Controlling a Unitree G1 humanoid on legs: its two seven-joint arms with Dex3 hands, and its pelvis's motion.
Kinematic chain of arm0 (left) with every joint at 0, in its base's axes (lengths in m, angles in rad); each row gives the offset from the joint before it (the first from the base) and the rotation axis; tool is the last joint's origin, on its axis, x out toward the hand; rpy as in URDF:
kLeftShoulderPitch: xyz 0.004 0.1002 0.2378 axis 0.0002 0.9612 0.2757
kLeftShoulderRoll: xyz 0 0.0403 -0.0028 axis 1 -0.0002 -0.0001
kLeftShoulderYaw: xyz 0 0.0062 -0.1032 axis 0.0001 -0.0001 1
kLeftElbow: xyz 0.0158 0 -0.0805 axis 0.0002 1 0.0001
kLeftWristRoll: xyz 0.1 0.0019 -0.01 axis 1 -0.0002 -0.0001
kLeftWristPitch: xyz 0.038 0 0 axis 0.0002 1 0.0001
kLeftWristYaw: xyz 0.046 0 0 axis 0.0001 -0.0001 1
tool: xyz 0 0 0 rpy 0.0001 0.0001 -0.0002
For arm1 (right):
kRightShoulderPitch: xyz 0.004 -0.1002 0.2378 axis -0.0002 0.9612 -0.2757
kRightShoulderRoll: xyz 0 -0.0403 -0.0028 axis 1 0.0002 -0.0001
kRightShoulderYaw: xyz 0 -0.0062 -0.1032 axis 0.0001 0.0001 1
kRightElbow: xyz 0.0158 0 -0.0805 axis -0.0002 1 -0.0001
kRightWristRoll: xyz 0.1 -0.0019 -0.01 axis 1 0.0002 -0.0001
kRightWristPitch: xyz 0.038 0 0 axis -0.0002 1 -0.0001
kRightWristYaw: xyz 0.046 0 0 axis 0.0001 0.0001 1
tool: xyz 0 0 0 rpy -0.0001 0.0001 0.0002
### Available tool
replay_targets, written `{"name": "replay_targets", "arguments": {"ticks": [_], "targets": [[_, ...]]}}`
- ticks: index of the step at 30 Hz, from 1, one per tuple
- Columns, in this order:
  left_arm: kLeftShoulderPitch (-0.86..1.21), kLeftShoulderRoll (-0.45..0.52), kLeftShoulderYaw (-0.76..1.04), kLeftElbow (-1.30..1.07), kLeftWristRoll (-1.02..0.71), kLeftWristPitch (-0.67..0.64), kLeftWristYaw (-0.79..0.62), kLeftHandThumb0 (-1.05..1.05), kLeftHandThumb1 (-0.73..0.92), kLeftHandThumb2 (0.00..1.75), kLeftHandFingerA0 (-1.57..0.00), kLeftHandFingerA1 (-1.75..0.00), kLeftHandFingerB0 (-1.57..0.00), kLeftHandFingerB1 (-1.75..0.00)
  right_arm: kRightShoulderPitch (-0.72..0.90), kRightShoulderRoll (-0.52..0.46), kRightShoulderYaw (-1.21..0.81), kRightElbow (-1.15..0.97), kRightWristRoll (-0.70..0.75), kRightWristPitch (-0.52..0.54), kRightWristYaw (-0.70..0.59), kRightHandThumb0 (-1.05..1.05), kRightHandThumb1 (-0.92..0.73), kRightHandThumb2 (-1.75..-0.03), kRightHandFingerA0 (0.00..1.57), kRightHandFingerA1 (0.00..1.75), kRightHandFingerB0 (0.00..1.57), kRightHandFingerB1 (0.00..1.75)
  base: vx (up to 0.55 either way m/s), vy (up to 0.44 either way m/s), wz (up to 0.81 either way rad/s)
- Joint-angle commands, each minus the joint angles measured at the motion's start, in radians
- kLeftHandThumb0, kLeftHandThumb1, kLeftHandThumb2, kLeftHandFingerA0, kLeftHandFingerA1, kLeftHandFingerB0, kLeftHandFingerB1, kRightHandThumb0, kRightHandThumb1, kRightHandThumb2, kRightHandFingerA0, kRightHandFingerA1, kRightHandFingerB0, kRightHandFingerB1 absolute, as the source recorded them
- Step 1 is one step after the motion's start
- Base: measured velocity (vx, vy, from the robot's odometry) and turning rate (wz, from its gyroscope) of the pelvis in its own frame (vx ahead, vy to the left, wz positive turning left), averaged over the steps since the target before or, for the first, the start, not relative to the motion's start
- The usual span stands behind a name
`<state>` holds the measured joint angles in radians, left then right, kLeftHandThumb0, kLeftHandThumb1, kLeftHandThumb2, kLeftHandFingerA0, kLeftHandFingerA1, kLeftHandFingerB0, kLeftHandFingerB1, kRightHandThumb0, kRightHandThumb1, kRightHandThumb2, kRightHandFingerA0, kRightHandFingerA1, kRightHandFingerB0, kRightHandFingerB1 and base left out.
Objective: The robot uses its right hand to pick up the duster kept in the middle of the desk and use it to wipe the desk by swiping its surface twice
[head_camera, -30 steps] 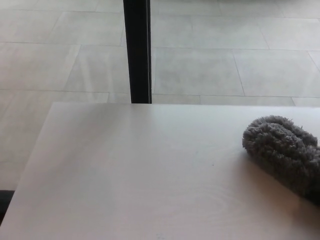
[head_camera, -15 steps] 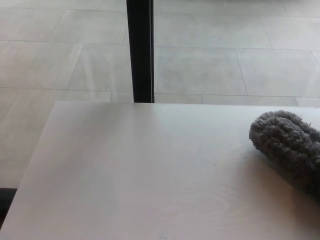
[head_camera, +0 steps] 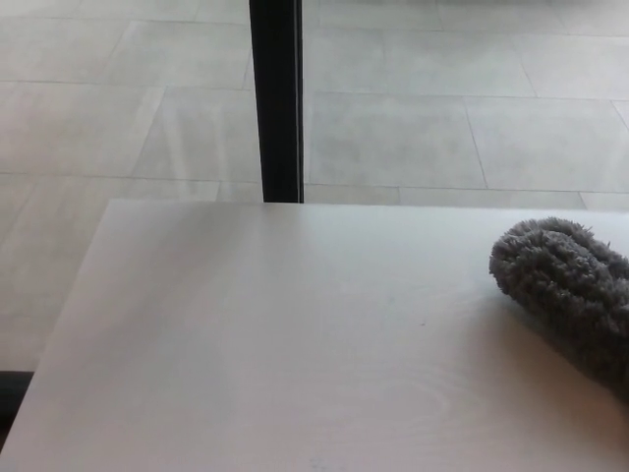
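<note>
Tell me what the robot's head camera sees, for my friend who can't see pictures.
A fluffy grey duster lies on the right side of a pale wooden desk, running off the picture's right edge. The rest of the desk that shows is bare, and no robot hand is in view. Behind the desk are a grey tiled floor and a black upright post.

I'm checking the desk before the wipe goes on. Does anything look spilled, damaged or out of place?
Nothing stands out. The grey duster lies on the pale desk at its right side, running out of the picture. No spill or damage shows. Neither hand is in view.
</note>
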<state>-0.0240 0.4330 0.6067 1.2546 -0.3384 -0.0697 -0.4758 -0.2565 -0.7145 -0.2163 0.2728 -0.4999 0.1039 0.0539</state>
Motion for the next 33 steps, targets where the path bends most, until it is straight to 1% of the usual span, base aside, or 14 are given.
{"name": "replay_targets", "arguments": {"ticks": [1, 3, 7, 10, 11, 12, 15, 19, 20, 24, 26, 27, 28, 33], "targets": [[0.025, 0.019, 0.007, -0.002, -0.019, -0.025, -0.021, -0.83, 0.92, 0.75, -0.37, -0.58, -0.33, -0.44, 0.316, 0.050, -0.788, -0.054, 0.543, 0.141, 0.191, -1.05, -0.76, -1.14, 0.00, 0.23, 0.00, 0.00, 0.00, 0.000, 0.00], [0.023, 0.019, 0.005, -0.002, -0.015, -0.024, -0.012, -0.83, 0.92, 0.75, -0.40, -0.58, -0.36, -0.44, 0.338, 0.070, -0.808, -0.042, 0.545, 0.140, 0.168, -1.02, -0.76, -1.13, 0.00, 0.25, 0.09, 0.01, 0.00, 0.000, 0.00], [0.021, 0.016, 0.003, 0.002, -0.014, -0.027, -0.015, -0.84, 0.92, 0.75, -0.38, -0.57, -0.34, -0.43, 0.405, 0.191, -0.884, 0.079, 0.579, 0.047, -0.009, -0.82, -0.68, -1.09, 0.00, 0.34, 0.00, 0.19, 0.00, 0.000, 0.00], [0.022, 0.016, -0.002, 0.010, -0.006, -0.033, -0.004, -0.84, 0.92, 0.76, -0.38, -0.57, -0.34, -0.44, 0.412, 0.264, -0.942, 0.144, 0.645, 0.060, -0.053, -0.92, -0.70, -1.07, 0.00, 0.24, 0.00, 0.07, 0.00, 0.000, 0.00], [0.024, 0.016, 0.002, 0.009, -0.009, -0.031, -0.003, -0.84, 0.92, 0.74, -0.38, -0.60, -0.36, -0.46, 0.411, 0.286, -0.944, 0.186, 0.658, 0.007, -0.078, -0.84, -0.81, -0.64, 0.00, 0.00, 0.00, 0.20, 0.00, 0.000, 0.00], [0.029, 0.013, 0.007, 0.006, -0.015, -0.028, 0.002, -0.83, 0.92, 0.74, -0.38, -0.60, -0.38, -0.45, 0.406, 0.318, -0.946, 0.287, 0.675, -0.098, -0.129, -0.90, -0.67, -1.02, 0.00, 0.23, 0.00, 0.08, 0.00, 0.000, 0.00], [0.028, 0.016, 0.015, 0.006, -0.022, -0.008, 0.024, -0.82, 0.92, 0.73, -0.37, -0.55, -0.37, -0.42, 0.396, 0.323, -0.927, 0.498, 0.665, -0.220, -0.164, -0.96, -0.71, -1.04, 0.00, 0.15, 0.01, 0.02, 0.00, 0.000, 0.00], [0.029, 0.018, 0.019, 0.021, -0.020, -0.012, 0.048, -0.84, 0.92, 0.73, -0.38, -0.57, -0.38, -0.44, 0.377, 0.313, -0.956, 0.649, 0.692, -0.244, -0.122, -0.94, -0.76, -1.08, 0.00, 0.14, 0.00, 0.04, 0.00, 0.000, 0.00], [0.029, 0.021, 0.014, 0.022, -0.014, -0.009, 0.062, -0.84, 0.92, 0.74, -0.39, -0.57, -0.40, -0.44, 0.373, 0.319, -0.965, 0.664, 0.700, -0.241, -0.116, -0.82, -0.65, -1.07, 0.00, 0.27, 0.00, 0.19, 0.00, 0.000, 0.00], [0.018, 0.026, -0.012, 0.022, 0.016, -0.015, 0.095, -0.83, 0.92, 0.76, -0.39, -0.56, -0.39, -0.42, 0.367, 0.345, -0.979, 0.729, 0.725, -0.278, -0.033, -0.81, -0.64, -1.04, 0.00, 0.23, 0.00, 0.20, 0.00, 0.000, 0.00], [0.029, 0.035, -0.028, 0.023, 0.033, -0.023, 0.091, -0.83, 0.92, 0.75, -0.42, -0.56, -0.39, -0.41, 0.339, 0.360, -1.047, 0.767, 0.806, -0.250, 0.028, -0.76, -0.60, -0.97, 0.01, 0.41, 0.07, 0.30, 0.00, 0.000, 0.00], [0.032, 0.036, -0.026, 0.027, 0.033, -0.022, 0.107, -0.80, 0.75, 1.15, -0.41, -0.63, -0.34, -0.54, 0.339, 0.373, -1.048, 0.756, 0.805, -0.245, 0.027, -0.73, -0.61, -0.99, 0.02, 0.42, 0.04, 0.29, 0.00, 0.000, 0.00], [0.037, 0.038, -0.024, 0.029, 0.032, -0.021, 0.112, -0.85, 0.92, 0.75, -0.40, -0.57, -0.37, -0.42, 0.340, 0.394, -1.039, 0.732, 0.796, -0.239, 0.017, -0.81, -0.64, -1.00, 0.03, 0.39, 0.09, 0.32, 0.00, 0.000, 0.00], [0.050, 0.045, -0.027, 0.035, 0.034, -0.014, 0.127, -0.84, 0.92, 0.74, -0.43, -0.58, -0.39, -0.43, 0.349, 0.430, -1.035, 0.731, 0.801, -0.218, 0.109, -0.77, -0.68, -1.01, 0.00, 0.30, 0.01, 0.26, 0.00, 0.000, 0.00]]}}
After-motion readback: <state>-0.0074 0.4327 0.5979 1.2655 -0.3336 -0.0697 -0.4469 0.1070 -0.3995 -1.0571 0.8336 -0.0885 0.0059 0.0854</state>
